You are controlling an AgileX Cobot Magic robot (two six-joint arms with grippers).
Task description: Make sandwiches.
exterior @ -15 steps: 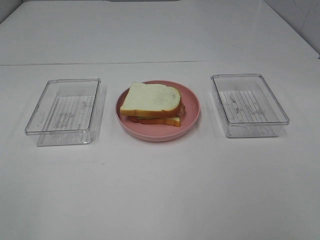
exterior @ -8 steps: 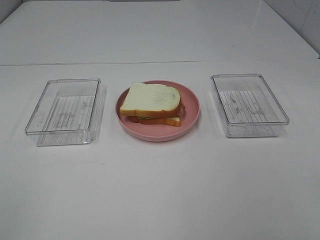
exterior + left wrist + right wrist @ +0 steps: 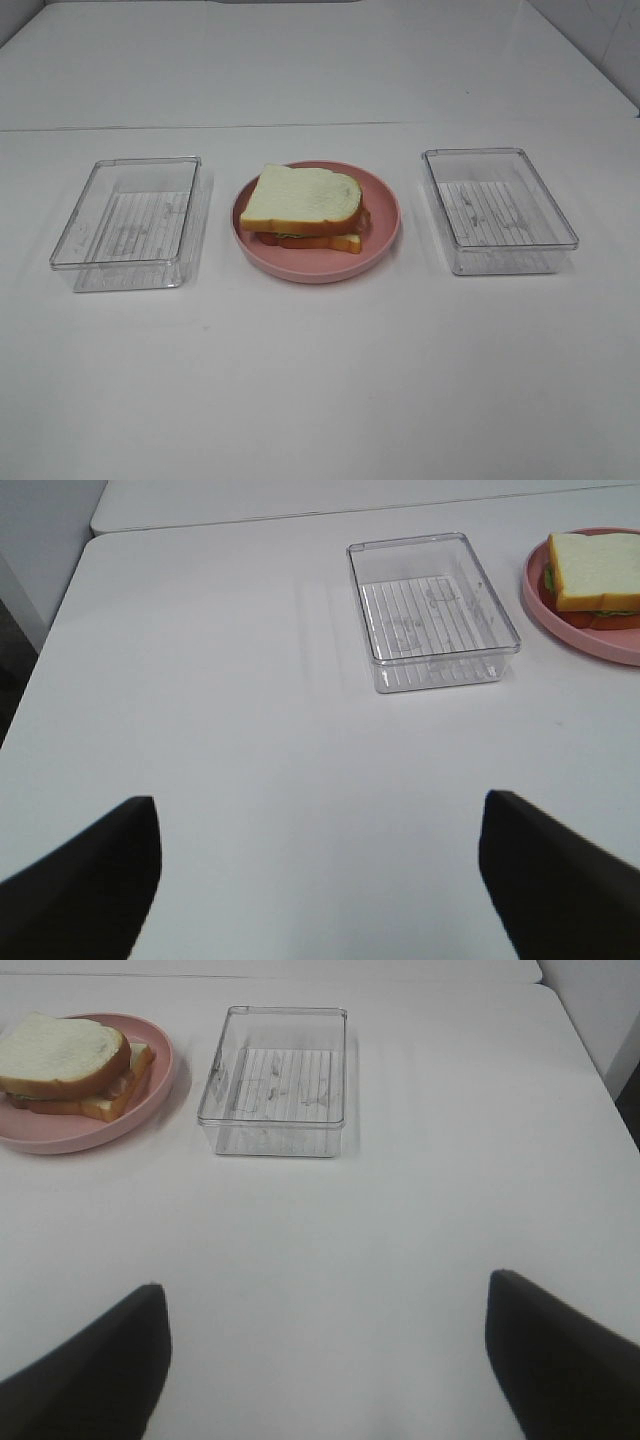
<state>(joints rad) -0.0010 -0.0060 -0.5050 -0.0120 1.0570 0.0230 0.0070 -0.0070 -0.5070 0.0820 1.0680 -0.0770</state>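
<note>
On pink plate (image 3: 385, 225), centre table (image 3: 320, 380): sandwich (image 3: 303, 207), stacked, bread on top.
Flanked by clear trays, left tray (image 3: 127, 222) and right tray (image 3: 498, 209). Left gripper (image 3: 318, 880), right gripper (image 3: 325, 1360): spread wide, holding nothing, well apart from sandwich.

White table (image 3: 320, 380): pink plate (image 3: 385, 225), two clear trays (image 3: 125, 222).

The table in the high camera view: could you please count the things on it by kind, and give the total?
Sandwich: 1, assembled, lying on the plate
Pink plate: 1
Clear plastic tray: 2, the left tray and the right tray, one on each side of the plate, both with nothing inside
Total: 4
</note>
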